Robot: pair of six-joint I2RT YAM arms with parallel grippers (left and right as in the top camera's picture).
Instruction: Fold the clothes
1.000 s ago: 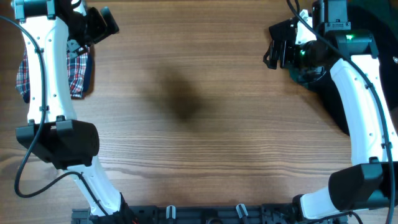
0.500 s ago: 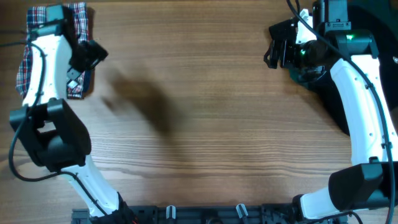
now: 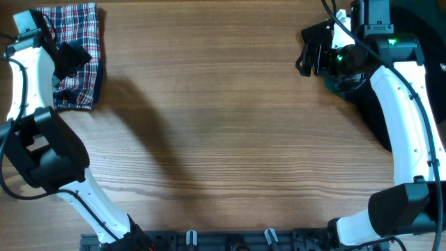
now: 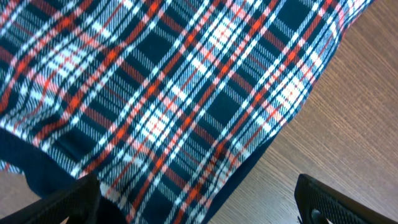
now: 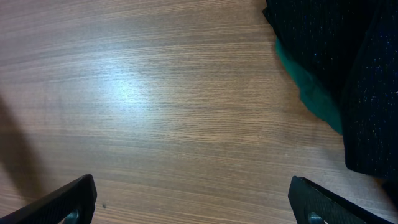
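Both jaws spread — left over the clothes (image 4: 155,112) (plaid, rumpled), right over table (image 5: 155,93).

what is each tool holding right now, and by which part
Nothing is held. The left tool hangs open over the plaid garment, the right tool open over the wooden table beside the black garment.

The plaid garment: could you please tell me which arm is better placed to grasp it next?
Probably left. The left gripper hangs open right over the plaid garment, which fills its wrist view. The right gripper, also open, is across the table beside the black garment.
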